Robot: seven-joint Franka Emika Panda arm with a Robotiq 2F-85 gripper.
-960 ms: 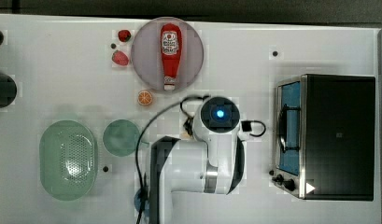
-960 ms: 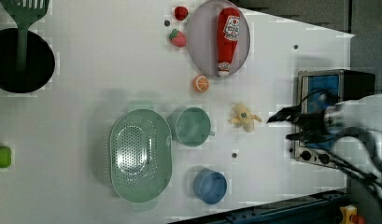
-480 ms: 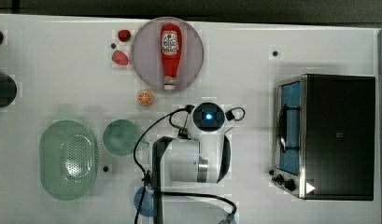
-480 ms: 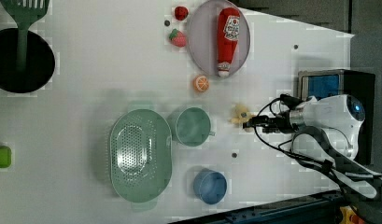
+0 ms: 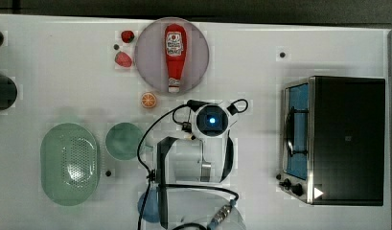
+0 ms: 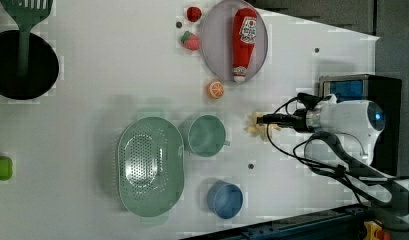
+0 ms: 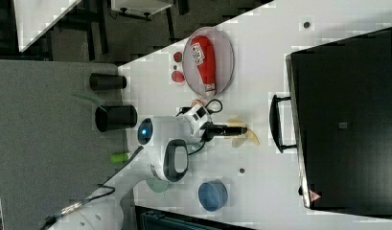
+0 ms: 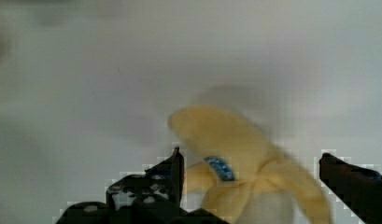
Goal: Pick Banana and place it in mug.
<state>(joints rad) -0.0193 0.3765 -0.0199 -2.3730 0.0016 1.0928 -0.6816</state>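
The peeled yellow banana (image 6: 254, 125) lies on the white table to the left view's right of the green mug (image 6: 207, 135). My gripper (image 6: 262, 120) hangs just over it, pointing down, open. In the wrist view the banana (image 8: 235, 140), with its blue sticker, sits between the two black fingers (image 8: 172, 175), which stand apart on either side without touching it. In the right view the gripper (image 7: 241, 130) is over the banana (image 7: 249, 136). In the top view my wrist covers the banana, and the mug (image 5: 124, 141) stands to the top view's left of the arm.
A plate (image 5: 146, 57) holding a ketchup bottle (image 5: 174, 53) is at the back, with an orange slice (image 5: 148, 99) and strawberries (image 5: 123, 59) beside it. A green colander (image 5: 69, 163), a blue cup (image 6: 225, 200) and a toaster oven (image 5: 337, 139) stand around.
My arm has come almost straight down, so the open gripper now straddles the banana.
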